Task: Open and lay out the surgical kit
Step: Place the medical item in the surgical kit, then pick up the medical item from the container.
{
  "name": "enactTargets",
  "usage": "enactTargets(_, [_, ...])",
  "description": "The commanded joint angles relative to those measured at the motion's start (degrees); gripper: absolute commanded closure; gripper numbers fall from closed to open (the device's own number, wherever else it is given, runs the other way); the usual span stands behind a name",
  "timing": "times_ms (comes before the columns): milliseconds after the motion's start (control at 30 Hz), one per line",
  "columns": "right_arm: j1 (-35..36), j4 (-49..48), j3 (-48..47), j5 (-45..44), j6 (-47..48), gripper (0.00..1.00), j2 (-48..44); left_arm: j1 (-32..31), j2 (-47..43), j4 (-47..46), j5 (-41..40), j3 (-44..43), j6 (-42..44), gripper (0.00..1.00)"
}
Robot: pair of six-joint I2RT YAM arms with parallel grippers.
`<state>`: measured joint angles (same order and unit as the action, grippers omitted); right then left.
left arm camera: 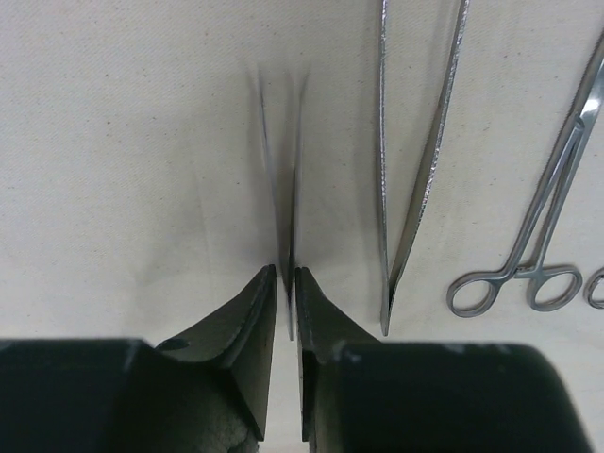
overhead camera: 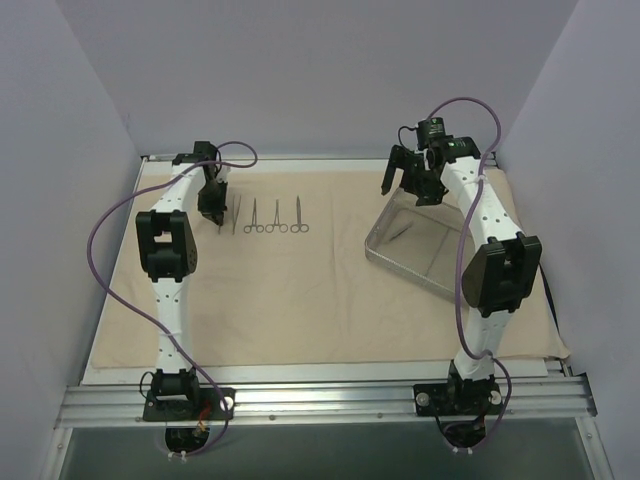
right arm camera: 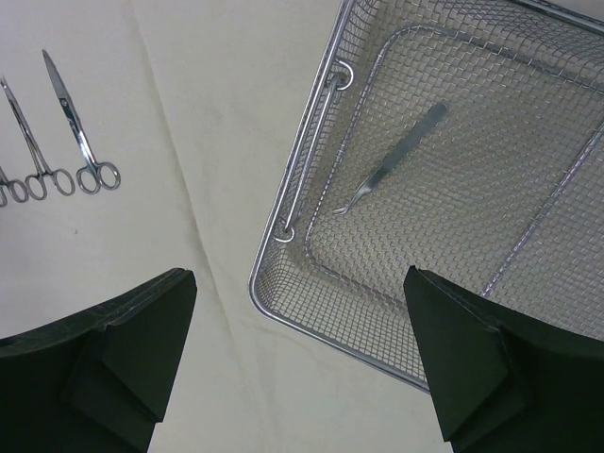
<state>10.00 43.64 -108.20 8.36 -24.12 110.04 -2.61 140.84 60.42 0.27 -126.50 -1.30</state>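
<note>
A beige cloth sheet (overhead camera: pixel 330 300) lies spread across the frame as the laying-out field. At right, a silver wire-mesh tray (right arm camera: pixel 491 208) holds one slim hook-tipped metal instrument (right arm camera: pixel 394 159). The right gripper (right arm camera: pixel 297 283) hovers above, jaws wide apart, probably to fetch it. At upper left, the left gripper (left arm camera: pixel 285 283) is clamped on thin steel tweezers (left arm camera: pixel 281 189), apparently aligning them beside long silver forceps (left arm camera: pixel 415 170).
</note>
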Motion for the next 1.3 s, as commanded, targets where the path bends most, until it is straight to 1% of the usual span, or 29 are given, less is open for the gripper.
enactTargets(0, [0.11, 1.89, -1.31, -0.10, -0.05, 0.00, 0.35, 0.24, 0.49, 0.66, 0.87, -1.91, -0.37, 0.75])
enactTargets(33, [0.11, 1.80, -1.22, -0.01, 0.04, 0.00, 0.44, 0.24, 0.32, 0.57, 0.96, -1.74, -0.46, 0.73])
enactTargets(100, [0.11, 1.72, -0.96, -0.01, 0.04, 0.00, 0.61, 0.24, -0.21, 0.05, 0.78, -1.03, -0.63, 0.67])
enactTargets(267, [0.11, 1.27, -0.69, -0.62, -0.05, 0.00, 0.88, 0.50, -1.00, 0.40, 1.04, -1.47, -1.51, 0.66])
enactTargets(333, [-0.15, 1.80, -0.52, -1.41, -0.40, 0.00, 1.23, 0.68, -1.96, 0.83, 1.05, -1.82, -2.12, 0.63])
enactTargets(400, [-0.68, 2.50, -0.08, -2.99, -1.71, 0.00, 2.11, 1.12, -4.07, 1.36, 0.78, -2.08, -3.17, 0.60])
enactTargets(500, [-1.74, 2.68, 1.32, -5.19, -4.78, 0.03, 3.51, 1.64, -8.11, 2.50, 0.96, -2.53, -4.93, 0.59])
enactTargets(567, [-2.35, 1.80, 2.91, -5.46, -6.55, 0.07, 5.17, 1.91, -12.22, 2.24, 1.74, -2.00, -6.69, 0.59])
enactTargets(600, [-2.53, 1.54, 3.34, -5.72, -8.29, 0.10, 5.79, 1.91, -13.56, 1.63, 3.40, -1.74, -7.13, 0.59])
enactTargets(633, [-2.62, 0.84, 3.96, -5.64, -9.18, 0.17, 6.41, 1.82, -14.87, 1.37, 4.29, -1.21, -7.66, 0.58])
enactTargets(700, [-2.53, 0.57, 4.31, -5.72, -10.85, 0.19, 8.61, 1.65, -18.74, -0.38, 6.05, 0.10, -9.33, 0.57])
enactTargets(733, [-2.62, 0.57, 4.49, -5.72, -12.43, 0.22, 9.40, 1.47, -20.32, -1.44, 8.14, 1.33, -9.77, 0.57])
enactTargets(767, [-2.62, 0.22, 4.84, -5.90, -13.05, 0.23, 10.54, 1.21, -23.03, -2.41, 9.03, 3.95, -10.21, 0.57])
enactTargets(867, [-2.70, -1.88, 5.63, -6.51, -14.37, 0.28, 12.03, -0.63, -26.91, -4.70, 11.41, 8.35, -11.18, 0.57])
enactTargets(1000, [-2.71, -2.15, 3.27, -6.51, -14.82, 0.36, 15.64, -2.31, -29.65, -6.63, 13.70, 13.02, -11.27, 0.58])
enactTargets(1100, [-2.79, -2.41, 2.82, -6.87, -15.61, 0.41, 18.01, -2.75, -31.06, -6.72, 14.14, 14.69, -10.65, 0.59])
enactTargets(1133, [-2.88, -2.33, 3.00, -6.95, -15.87, 0.44, 18.54, -2.75, -31.49, -6.72, 14.31, 14.87, -10.48, 0.59])
enactTargets(1200, [-3.14, -2.59, 3.78, -6.61, -16.48, 0.49, 19.16, -2.66, -32.55, -6.55, 14.32, 14.96, -10.04, 0.59])
enactTargets(1233, [-3.23, -3.03, 5.27, -6.60, -16.66, 0.56, 19.16, -2.66, -32.90, -6.46, 14.40, 14.79, -10.04, 0.59])
enactTargets(1267, [-3.32, -3.38, 6.07, -6.69, -16.84, 0.62, 18.81, -2.75, -33.51, -6.46, 14.49, 14.70, -9.95, 0.59])
